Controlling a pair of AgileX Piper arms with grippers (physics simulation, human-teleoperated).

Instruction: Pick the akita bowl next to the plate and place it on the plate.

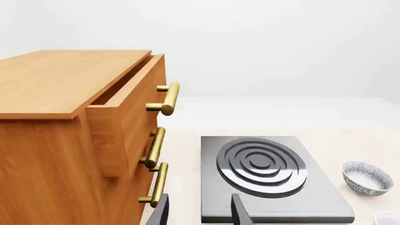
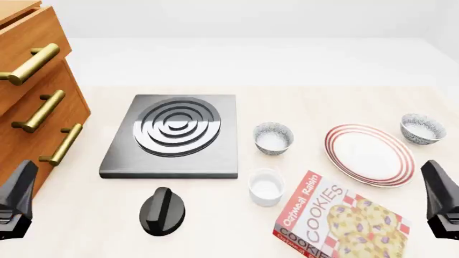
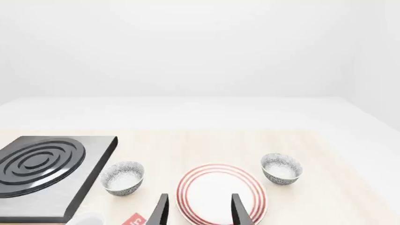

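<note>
**Both grippers parked, bowl beside the plate**

Left of the plate [image 2: 370,155], starting at the table's far left edge, stands the wooden dresser [image 2: 32,91] with its brass handles, its top drawer pulled partly out. My left gripper [image 1: 198,213] hangs low on that side, its two dark fingers spread apart with nothing between them. Next toward the plate lies the black stove [image 2: 173,135] with its ringed burner, flat on the table, and nearer to me than the stove sits a black knob [image 2: 162,211]. Between stove and plate stands one speckled bowl [image 2: 273,137], apart from both, and nearer to me than it a plain white ramekin [image 2: 265,186]. A cookie box [image 2: 337,220] lies just beside the plate's near-left edge. The plate itself holds nothing. Just right of it, by its far edge, sits the akita bowl [image 2: 422,128], upright and close to the rim. My right gripper [image 3: 198,213] hovers on the near side of the plate, fingers parted and holding nothing.
</note>
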